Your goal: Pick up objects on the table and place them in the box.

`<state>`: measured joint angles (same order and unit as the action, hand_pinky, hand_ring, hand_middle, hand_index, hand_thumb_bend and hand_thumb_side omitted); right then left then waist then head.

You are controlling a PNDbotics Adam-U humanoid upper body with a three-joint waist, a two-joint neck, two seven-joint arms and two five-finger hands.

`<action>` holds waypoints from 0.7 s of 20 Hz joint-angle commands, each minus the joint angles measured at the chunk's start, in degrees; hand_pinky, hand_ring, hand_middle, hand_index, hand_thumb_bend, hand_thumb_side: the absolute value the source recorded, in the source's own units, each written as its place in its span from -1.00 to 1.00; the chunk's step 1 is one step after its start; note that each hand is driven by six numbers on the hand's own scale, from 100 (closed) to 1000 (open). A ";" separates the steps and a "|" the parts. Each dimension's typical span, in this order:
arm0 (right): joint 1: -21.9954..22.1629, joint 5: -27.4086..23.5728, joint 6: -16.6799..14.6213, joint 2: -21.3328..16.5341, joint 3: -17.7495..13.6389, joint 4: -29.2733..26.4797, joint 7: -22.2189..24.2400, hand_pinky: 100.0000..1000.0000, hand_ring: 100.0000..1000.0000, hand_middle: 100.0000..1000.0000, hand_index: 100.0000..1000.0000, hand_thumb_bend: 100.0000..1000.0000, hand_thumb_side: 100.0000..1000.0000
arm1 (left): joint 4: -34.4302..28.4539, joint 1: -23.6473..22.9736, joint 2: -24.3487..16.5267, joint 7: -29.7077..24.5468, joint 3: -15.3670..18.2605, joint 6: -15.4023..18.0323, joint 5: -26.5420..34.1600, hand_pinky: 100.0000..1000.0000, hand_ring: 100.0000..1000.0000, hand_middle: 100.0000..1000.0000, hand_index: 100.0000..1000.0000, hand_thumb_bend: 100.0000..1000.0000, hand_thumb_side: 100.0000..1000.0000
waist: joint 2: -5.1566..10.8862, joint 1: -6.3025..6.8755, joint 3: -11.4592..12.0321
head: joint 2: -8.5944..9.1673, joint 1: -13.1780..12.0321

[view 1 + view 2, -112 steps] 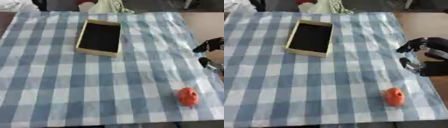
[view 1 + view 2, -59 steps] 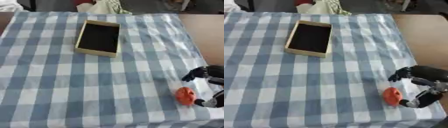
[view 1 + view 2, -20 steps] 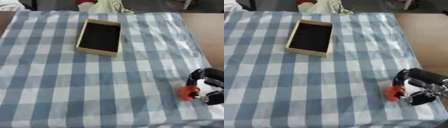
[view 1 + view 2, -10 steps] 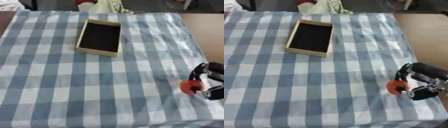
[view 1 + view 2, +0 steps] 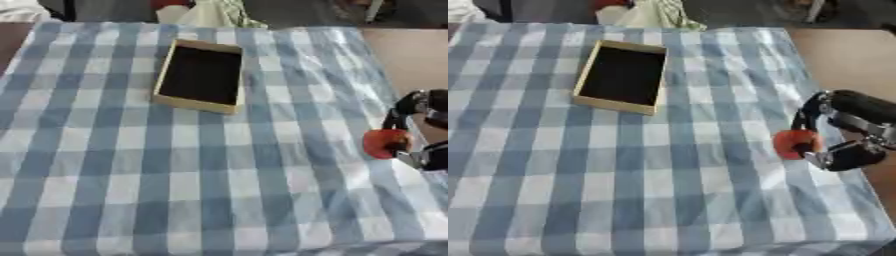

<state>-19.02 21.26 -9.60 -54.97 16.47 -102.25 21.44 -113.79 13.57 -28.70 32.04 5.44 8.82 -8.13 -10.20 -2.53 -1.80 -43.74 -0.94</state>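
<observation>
Carry step: right hand has its fingers curled round the orange ball at the tabletop's right edge. Next: move it far-left over the empty box and let go.

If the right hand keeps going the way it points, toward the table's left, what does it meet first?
Probably nothing. The right hand, curled round the orange object, faces bare checked cloth. The box lies farther away, off that line, though depth is unclear.

Soft checked cloth over the table, slightly creased, matt. The box looks like pale wood outside, dull black inside. The red ball is smooth, and the right hand is dark, faintly shiny plastic.
</observation>
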 commanded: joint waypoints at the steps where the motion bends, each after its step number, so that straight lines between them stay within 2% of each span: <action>1: -3.44 -0.03 0.52 -2.63 -0.45 -1.54 0.84 0.34 0.03 -0.36 0.11 -1.00 -1.00 | -0.80 0.59 -1.45 -0.33 0.32 0.04 -0.11 0.43 0.45 0.36 0.61 0.02 0.26 | 0.91 0.04 0.16 | -0.34 -0.03; 6: -11.63 1.00 0.82 -1.08 1.38 -0.37 2.87 0.36 0.04 -0.35 0.13 -1.00 -1.00 | -0.80 0.74 -1.42 -0.41 0.23 0.06 0.01 0.43 0.45 0.36 0.61 0.02 0.26 | 0.83 0.08 0.64 | -0.21 0.38; 14: -25.96 3.72 0.52 5.75 4.00 7.15 5.21 0.37 0.04 -0.28 0.14 -1.00 -1.00 | -0.80 1.18 -1.19 -0.65 0.08 0.07 0.26 0.43 0.46 0.36 0.61 0.02 0.26 | 0.26 0.52 1.35 | 0.81 1.01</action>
<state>-43.63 24.26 -9.03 -49.12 20.94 -96.02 26.31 -113.79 14.11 -28.70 31.58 5.41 8.82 -8.03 -10.70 -2.14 -0.48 -43.55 -0.23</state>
